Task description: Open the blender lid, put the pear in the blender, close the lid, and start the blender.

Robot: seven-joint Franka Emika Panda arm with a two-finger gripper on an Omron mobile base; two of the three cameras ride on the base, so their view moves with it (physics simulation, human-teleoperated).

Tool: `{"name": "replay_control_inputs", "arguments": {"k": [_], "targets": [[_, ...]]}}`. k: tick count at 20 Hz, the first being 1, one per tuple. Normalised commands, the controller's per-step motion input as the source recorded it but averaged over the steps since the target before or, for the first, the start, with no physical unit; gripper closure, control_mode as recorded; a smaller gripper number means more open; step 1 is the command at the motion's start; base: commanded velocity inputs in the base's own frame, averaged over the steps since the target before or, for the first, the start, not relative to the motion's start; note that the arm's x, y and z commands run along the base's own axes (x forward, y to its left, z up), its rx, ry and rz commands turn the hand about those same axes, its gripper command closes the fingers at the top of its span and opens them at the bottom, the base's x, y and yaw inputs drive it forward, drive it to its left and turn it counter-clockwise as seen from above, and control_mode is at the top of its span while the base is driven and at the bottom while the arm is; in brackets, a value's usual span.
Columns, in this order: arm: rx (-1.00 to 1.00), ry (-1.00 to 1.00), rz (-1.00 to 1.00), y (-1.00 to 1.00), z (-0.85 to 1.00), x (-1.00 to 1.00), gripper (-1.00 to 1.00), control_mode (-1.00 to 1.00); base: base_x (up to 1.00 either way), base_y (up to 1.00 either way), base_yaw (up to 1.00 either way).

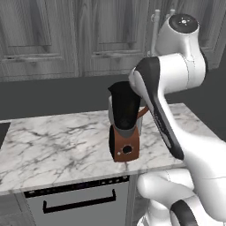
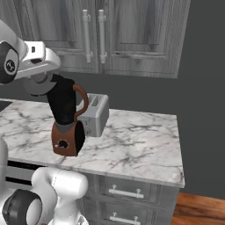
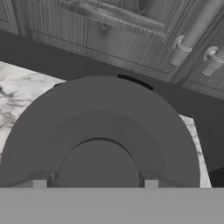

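Note:
The blender (image 1: pixel 124 132) stands near the front edge of the marble counter (image 1: pixel 53 141), its dark jar above a reddish-brown base with a black knob; the blender (image 2: pixel 66 118) shows its brown handle on the right. My arm reaches over the jar's top. Up close, the round dark grey blender lid (image 3: pixel 105 127) lies under my gripper (image 3: pixel 95 183), whose fingertips (image 3: pixel 39 183) stand against both sides of the lid's raised central knob. A black sliver of the jar's rim (image 3: pixel 135 81) peeks out past the lid's far edge. The pear is out of view.
A silver toaster (image 2: pixel 94 114) stands just behind and right of the blender. Grey wall cabinets with bar handles (image 2: pixel 87 35) hang behind the counter. The counter's right end (image 2: pixel 180 145) drops off to a wood floor; an appliance door (image 1: pixel 79 201) sits below its front.

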Motion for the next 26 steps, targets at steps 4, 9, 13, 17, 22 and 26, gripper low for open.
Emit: {"name": "replay_control_inputs", "arguments": {"k": [4,9,13,17,22,26], "targets": [[0.00,0.17,0.00,0.06,0.00,0.44,1.00,-1.00,0.00,0.00,0.00],[-0.01,0.09,0.00,0.02,0.00,0.32,1.00,-1.00,0.00,0.00,0.00],[-0.04,0.01,0.00,0.05,-0.02,0.09,1.00,-1.00,0.00,0.00,0.00],[-0.02,0.00,0.00,0.03,-0.12,0.00,1.00,-1.00,0.00,0.00,0.00],[0.00,0.01,0.00,0.00,-0.18,0.03,1.00,-1.00,0.00,0.00,0.00],[0.00,0.06,0.00,0.01,-0.06,0.19,1.00,-1.00,0.00,0.00,0.00]]}}
